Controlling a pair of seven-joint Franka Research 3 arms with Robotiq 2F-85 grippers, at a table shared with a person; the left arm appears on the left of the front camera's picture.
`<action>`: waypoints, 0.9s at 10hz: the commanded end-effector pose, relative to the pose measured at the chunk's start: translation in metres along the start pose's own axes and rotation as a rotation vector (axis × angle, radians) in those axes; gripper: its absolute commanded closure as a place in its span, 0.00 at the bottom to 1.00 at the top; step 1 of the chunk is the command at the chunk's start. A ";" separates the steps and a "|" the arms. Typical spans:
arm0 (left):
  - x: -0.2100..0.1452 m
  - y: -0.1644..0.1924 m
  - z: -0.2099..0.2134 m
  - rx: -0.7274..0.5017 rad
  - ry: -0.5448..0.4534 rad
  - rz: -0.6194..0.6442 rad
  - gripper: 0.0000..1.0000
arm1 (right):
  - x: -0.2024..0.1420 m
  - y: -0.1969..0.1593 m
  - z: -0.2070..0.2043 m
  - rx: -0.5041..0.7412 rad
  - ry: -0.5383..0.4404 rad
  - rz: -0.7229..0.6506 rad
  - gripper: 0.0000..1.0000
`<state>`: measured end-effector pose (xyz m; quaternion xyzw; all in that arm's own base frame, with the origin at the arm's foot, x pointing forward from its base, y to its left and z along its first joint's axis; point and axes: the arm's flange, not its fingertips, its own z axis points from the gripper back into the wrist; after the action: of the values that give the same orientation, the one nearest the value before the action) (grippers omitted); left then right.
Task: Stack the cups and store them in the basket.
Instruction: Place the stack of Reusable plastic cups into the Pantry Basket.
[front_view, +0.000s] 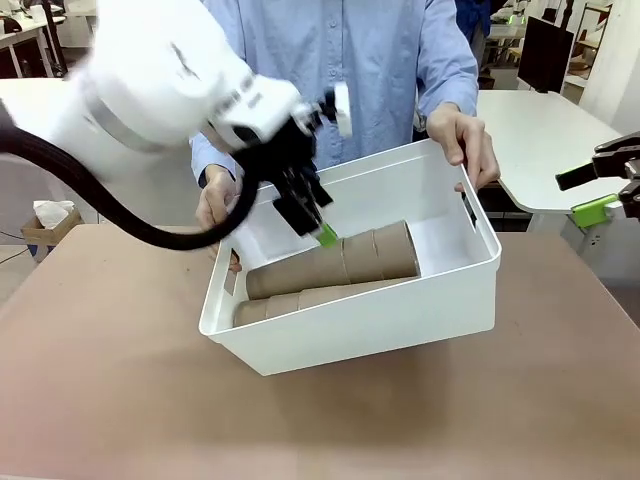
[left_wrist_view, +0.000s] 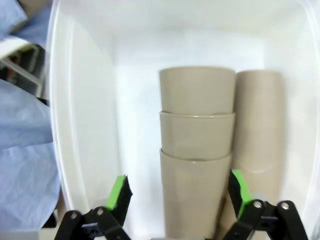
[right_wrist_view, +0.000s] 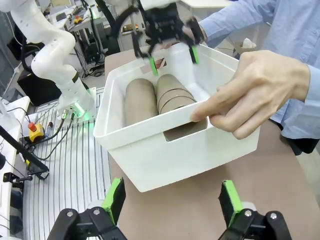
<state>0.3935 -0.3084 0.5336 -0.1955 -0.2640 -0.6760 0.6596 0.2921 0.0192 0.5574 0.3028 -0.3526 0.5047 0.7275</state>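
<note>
The cardboard cups (front_view: 335, 265) lie on their sides in the white basket (front_view: 440, 310) as two nested stacks, side by side and touching, one against the near wall. The basket is tilted toward the robot; a person holds it by both ends, one hand (front_view: 465, 140) on the rim at the robot's right and the other hand (front_view: 215, 200) at the left end.

The left gripper (left_wrist_view: 177, 197) hangs inside the basket just above one stack, its jaws spread wide to either side of the cups and holding nothing. The right gripper (right_wrist_view: 170, 200) waits outside the basket by its end wall, jaws fully apart and empty.

Handling, as a judgement: these cups look light and thin-walled, easy to crush out of round, and a nested stack may slide apart if lifted by one cup. The best hold would be across the body of the stack near a rolled rim, where the wall is stiffest, with a gentle squeeze.

Room is tight — the basket walls close in on the fingers, and the person's fingers curl through the handle slot (right_wrist_view: 185, 131). Above the basket the way is open.
</note>
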 end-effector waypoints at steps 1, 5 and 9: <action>-0.017 -0.012 0.052 -0.033 -0.057 0.053 0.00 | 0.001 -0.003 0.001 0.006 -0.015 0.021 0.00; -0.074 -0.023 0.143 -0.038 -0.106 0.109 0.00 | 0.001 -0.003 0.001 0.006 -0.015 0.021 0.00; -0.160 -0.043 0.234 0.040 -0.293 0.092 0.00 | 0.001 -0.003 0.001 0.006 -0.015 0.021 0.00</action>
<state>0.3462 -0.0531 0.6233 -0.2733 -0.3372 -0.6026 0.6698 0.2927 0.0188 0.5576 0.3015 -0.3525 0.5049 0.7280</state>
